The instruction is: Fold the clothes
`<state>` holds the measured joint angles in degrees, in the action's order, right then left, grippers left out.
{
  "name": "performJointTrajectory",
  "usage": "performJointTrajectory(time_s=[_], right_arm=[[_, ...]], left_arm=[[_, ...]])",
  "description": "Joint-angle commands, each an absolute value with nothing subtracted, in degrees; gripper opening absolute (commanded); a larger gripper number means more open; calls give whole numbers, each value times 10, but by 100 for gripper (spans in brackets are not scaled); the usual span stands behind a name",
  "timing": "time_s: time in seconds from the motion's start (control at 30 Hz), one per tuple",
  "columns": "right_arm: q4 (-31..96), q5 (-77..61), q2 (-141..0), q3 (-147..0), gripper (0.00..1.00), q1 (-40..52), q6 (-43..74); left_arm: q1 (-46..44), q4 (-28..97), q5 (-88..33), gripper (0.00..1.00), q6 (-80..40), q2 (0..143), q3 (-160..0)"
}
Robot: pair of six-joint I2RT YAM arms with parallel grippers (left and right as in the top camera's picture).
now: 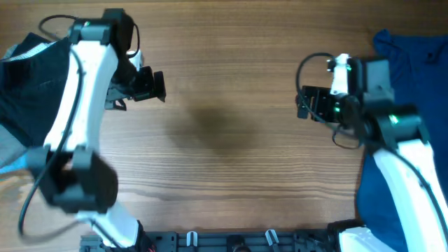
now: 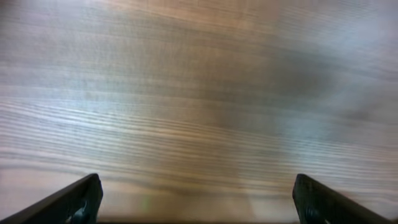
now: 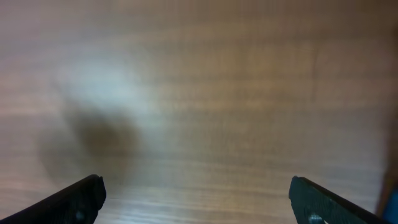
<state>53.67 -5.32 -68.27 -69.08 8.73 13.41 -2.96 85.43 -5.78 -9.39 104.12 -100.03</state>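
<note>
A dark navy and grey garment (image 1: 28, 77) lies bunched at the table's left edge, partly under my left arm. A blue garment (image 1: 420, 77) lies along the right edge, running down past my right arm. My left gripper (image 1: 155, 85) is open and empty over bare wood, to the right of the dark garment; its wrist view (image 2: 198, 199) shows only table. My right gripper (image 1: 302, 103) is open and empty over bare wood, left of the blue garment; its wrist view (image 3: 198, 199) shows only table and a sliver of blue at the right edge.
The wooden table (image 1: 224, 140) spreads between the two grippers. A black rail with clips (image 1: 231, 241) runs along the front edge.
</note>
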Motion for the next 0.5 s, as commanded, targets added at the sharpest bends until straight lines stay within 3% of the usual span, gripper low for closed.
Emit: performJointTrajectory(time_s=[0.0, 0.23, 0.47], right_arm=[[509, -33, -599, -647, 100, 88, 128], [472, -14, -451, -538, 100, 88, 138], [494, -8, -361, -505, 100, 88, 137]], left_arm=[[-28, 803, -50, 99, -104, 877, -924], [-28, 671, -46, 100, -109, 612, -741], [-28, 657, -46, 100, -110, 439, -639]])
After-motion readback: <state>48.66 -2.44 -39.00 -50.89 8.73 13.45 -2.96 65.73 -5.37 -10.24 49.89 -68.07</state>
